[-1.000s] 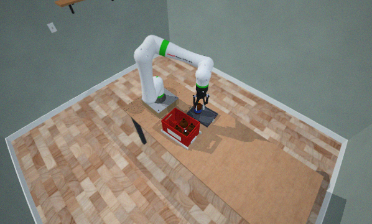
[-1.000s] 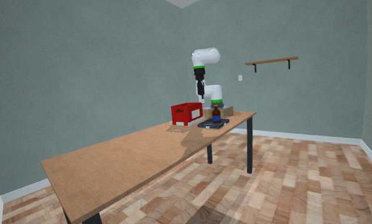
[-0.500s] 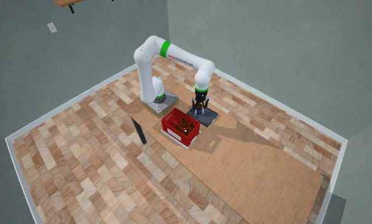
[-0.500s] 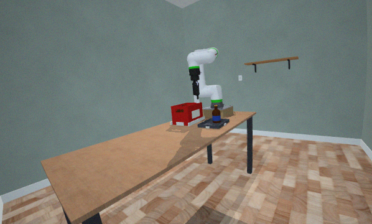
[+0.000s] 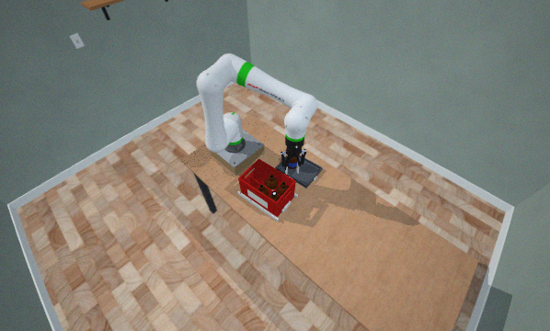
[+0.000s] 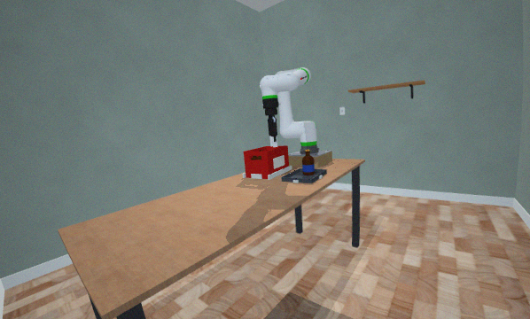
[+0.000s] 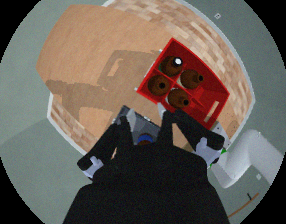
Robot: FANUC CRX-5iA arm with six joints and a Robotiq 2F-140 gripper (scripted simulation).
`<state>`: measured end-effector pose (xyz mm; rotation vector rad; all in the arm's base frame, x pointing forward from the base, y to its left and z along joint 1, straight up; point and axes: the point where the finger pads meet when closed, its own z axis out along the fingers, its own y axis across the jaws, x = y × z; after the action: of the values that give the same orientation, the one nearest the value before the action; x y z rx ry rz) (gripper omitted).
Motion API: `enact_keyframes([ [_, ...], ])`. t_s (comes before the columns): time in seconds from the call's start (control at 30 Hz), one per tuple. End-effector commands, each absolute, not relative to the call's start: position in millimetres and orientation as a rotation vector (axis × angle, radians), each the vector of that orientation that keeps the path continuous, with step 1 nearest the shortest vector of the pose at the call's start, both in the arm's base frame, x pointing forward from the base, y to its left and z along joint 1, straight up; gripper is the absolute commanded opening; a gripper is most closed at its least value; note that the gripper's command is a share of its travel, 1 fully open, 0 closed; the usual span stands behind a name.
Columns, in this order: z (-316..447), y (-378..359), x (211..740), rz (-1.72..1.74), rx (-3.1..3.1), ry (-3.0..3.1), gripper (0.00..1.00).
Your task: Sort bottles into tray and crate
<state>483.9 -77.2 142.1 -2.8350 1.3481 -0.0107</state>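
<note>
A brown bottle with a blue label [image 6: 307,162] stands upright on the dark tray [image 6: 304,176], free of the fingers. My gripper [image 6: 272,141] hangs straight down to its left, above the far edge of the red crate [image 6: 266,161]. Its fingers are partly open with nothing between them. In the top view the gripper [image 5: 293,164] overlaps the bottle and the tray [image 5: 303,174]. In the wrist view the blue label [image 7: 146,137] shows behind the fingers. The crate [image 7: 186,83] holds upright brown bottles; one has a white top [image 7: 175,63], also seen in the top view [image 5: 274,194].
The robot base stands on a block [image 5: 236,154] right behind the crate [image 5: 264,183] and tray. The tray sits near the table's side edge [image 6: 349,165]. A wall shelf [image 6: 386,86] hangs far off.
</note>
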Motion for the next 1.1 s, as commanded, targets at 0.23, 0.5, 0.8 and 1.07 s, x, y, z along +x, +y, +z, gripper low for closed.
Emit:
enact_keyframes([
  [0.23,142,-110,484,-0.011,-2.835,1.348,0.38],
  [0.5,142,-129,482,-0.011,-2.835,1.348,0.38],
  [0.8,141,-159,478,-0.011,-2.835,1.348,0.38],
  [1.07,141,-177,475,-0.011,-2.835,1.348,0.38],
])
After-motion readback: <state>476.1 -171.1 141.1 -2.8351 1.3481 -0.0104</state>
